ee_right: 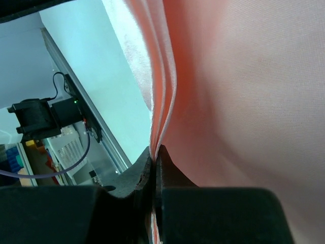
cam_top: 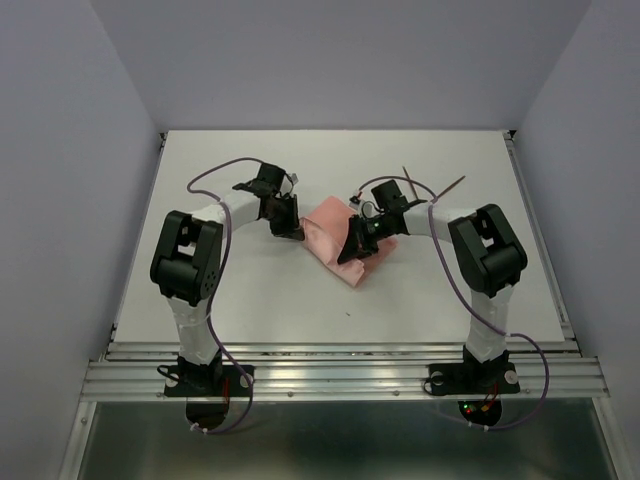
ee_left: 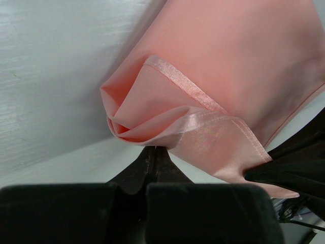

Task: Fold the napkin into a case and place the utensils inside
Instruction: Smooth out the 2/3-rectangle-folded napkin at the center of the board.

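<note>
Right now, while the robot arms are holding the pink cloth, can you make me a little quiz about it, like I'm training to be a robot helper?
1. True or false: the utensils are already tucked inside the napkin.
2. Pick one: the left gripper is shut on A) the napkin, B) the utensils, C) nothing.
3. How many grippers are pinching the napkin?

Key:
1. False. They lie out on the table, beyond the right arm.
2. A.
3. Two. The right gripper is shut on a folded edge of it too.
</note>
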Action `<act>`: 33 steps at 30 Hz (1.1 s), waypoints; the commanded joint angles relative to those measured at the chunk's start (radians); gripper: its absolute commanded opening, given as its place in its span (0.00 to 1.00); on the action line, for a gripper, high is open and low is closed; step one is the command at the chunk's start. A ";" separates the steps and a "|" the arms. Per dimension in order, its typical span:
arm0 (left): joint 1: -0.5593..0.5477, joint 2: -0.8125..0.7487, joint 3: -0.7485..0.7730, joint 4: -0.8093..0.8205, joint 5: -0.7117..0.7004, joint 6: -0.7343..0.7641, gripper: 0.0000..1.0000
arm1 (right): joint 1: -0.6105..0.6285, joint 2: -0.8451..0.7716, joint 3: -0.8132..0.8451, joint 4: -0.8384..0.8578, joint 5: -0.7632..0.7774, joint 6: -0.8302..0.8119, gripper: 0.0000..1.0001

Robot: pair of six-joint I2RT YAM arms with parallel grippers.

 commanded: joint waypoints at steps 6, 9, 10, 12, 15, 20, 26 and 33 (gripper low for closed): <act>-0.002 -0.002 0.082 -0.010 0.001 0.001 0.00 | -0.009 0.040 0.060 -0.055 -0.008 -0.048 0.01; -0.002 0.005 0.090 -0.010 0.000 0.001 0.00 | -0.009 0.049 0.065 -0.055 -0.006 -0.051 0.01; -0.002 0.011 0.093 -0.010 -0.002 0.003 0.00 | -0.009 0.052 0.066 -0.055 -0.008 -0.051 0.01; -0.002 0.030 0.107 -0.012 0.001 0.004 0.00 | -0.018 0.055 0.066 -0.055 -0.009 -0.051 0.01; -0.002 0.056 0.124 -0.007 0.003 0.001 0.00 | -0.018 0.054 0.066 -0.055 -0.011 -0.053 0.01; -0.002 0.088 0.150 0.002 0.001 -0.005 0.00 | -0.018 0.049 0.063 -0.055 -0.011 -0.051 0.01; -0.002 0.110 0.161 0.001 -0.019 -0.013 0.00 | -0.018 0.031 0.066 -0.063 0.020 -0.050 0.01; 0.001 0.074 0.141 0.004 -0.027 -0.016 0.00 | -0.018 0.017 0.132 -0.148 0.049 -0.117 0.01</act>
